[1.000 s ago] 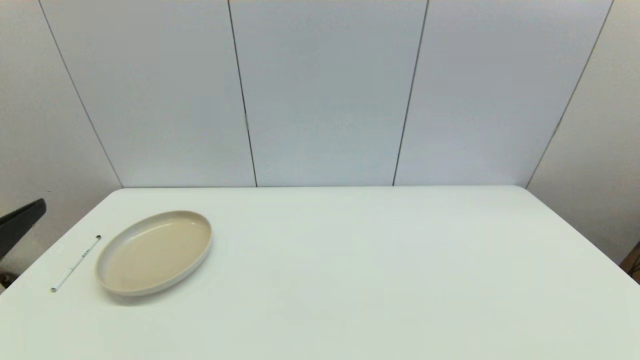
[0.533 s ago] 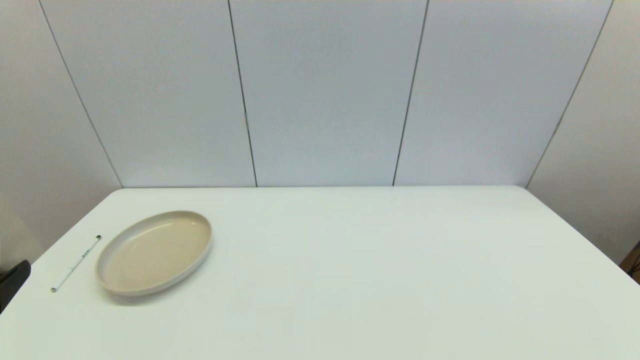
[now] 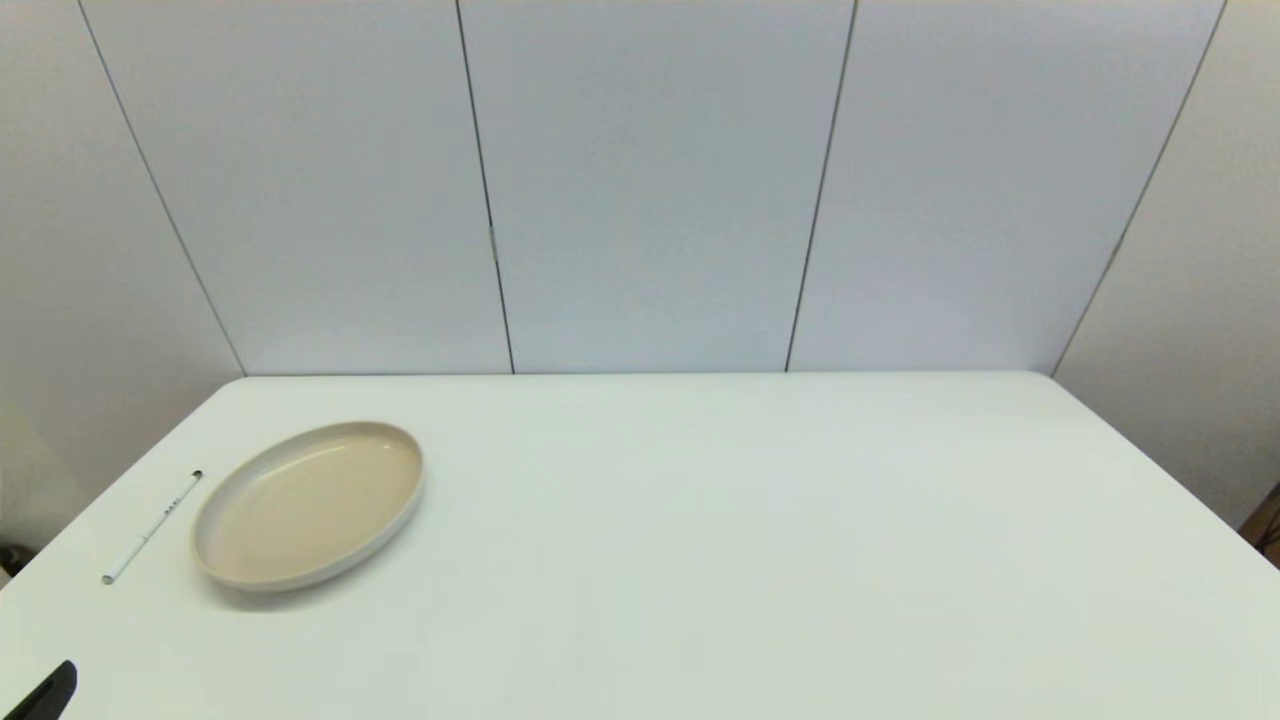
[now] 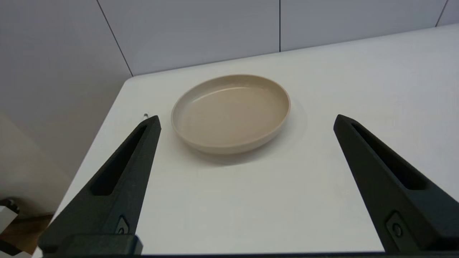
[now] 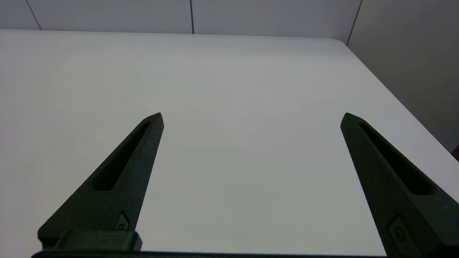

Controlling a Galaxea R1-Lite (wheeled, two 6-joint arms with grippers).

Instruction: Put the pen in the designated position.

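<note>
The pen [image 3: 150,528] is slim and white with a dark tip, and lies flat near the table's left edge, just left of the beige oval dish [image 3: 310,505]. No mark shows the designated position on the plain white tabletop. My left gripper [image 4: 247,120] is open and empty, held well above the table's near left corner and facing the dish [image 4: 231,111]. Only the pen's end [image 4: 145,115] peeks past one of its fingers. In the head view a single left fingertip [image 3: 45,692] shows at the bottom left. My right gripper [image 5: 251,118] is open and empty over bare table.
The white table [image 3: 750,560] is bare to the right of the dish. Its left edge runs close beside the pen. Grey wall panels [image 3: 650,190] stand behind the far edge, and the right edge [image 5: 394,96] drops off near the right gripper.
The left arm's dark finger has dropped from the middle of the picture's left edge to the bottom left corner. Pen and dish have not moved.
</note>
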